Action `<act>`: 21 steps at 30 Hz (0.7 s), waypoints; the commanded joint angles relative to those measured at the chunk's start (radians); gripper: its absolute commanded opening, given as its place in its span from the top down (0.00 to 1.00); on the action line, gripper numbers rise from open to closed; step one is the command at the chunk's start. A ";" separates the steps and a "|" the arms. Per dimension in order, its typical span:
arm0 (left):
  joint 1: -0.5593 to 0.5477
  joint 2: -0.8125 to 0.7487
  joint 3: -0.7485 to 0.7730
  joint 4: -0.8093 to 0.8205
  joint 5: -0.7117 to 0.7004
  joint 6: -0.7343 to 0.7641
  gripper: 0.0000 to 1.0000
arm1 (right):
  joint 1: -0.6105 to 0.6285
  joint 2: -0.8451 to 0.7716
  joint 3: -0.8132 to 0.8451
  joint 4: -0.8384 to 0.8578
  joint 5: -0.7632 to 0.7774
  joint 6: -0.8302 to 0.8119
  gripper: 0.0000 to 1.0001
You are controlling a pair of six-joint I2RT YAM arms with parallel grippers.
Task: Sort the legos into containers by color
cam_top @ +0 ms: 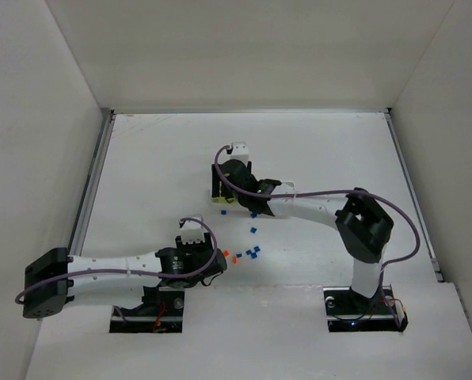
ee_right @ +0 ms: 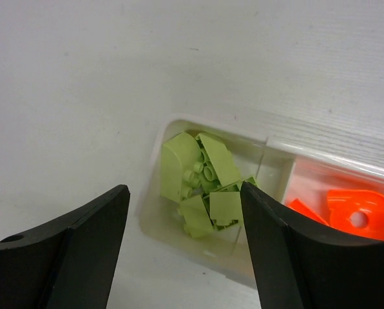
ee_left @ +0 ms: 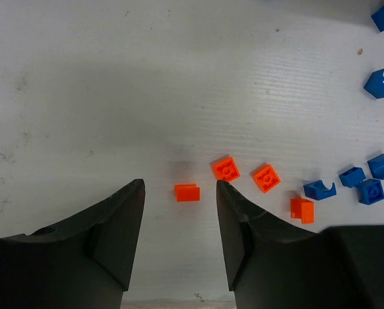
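In the left wrist view my left gripper (ee_left: 179, 187) is open and low over the table. One orange lego (ee_left: 187, 192) lies between its fingertips. Three more orange legos (ee_left: 267, 178) lie just to its right, and several blue legos (ee_left: 351, 176) lie further right. In the top view the left gripper (cam_top: 218, 265) is beside these loose legos (cam_top: 252, 253). My right gripper (ee_right: 185, 193) is open and empty above the white tray (ee_right: 218, 123). Several lime legos (ee_right: 201, 183) fill the tray's end compartment. Orange pieces (ee_right: 346, 212) lie in the adjoining one. The third compartment is out of view.
White walls enclose the table on the left, back and right. More blue legos (cam_top: 253, 230) lie scattered between the two grippers. In the top view the right gripper (cam_top: 230, 178) and wrist cover most of the tray.
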 commanded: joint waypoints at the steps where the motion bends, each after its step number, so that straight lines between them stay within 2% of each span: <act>1: -0.012 0.016 -0.002 -0.001 -0.015 -0.015 0.56 | 0.002 -0.154 -0.058 0.063 0.058 -0.026 0.25; 11: -0.032 0.121 0.003 0.054 0.000 -0.023 0.66 | 0.071 -0.393 -0.369 0.134 0.118 -0.010 0.36; 21: -0.003 0.175 -0.011 0.099 -0.009 -0.015 0.71 | 0.167 -0.482 -0.538 0.192 0.144 0.050 0.37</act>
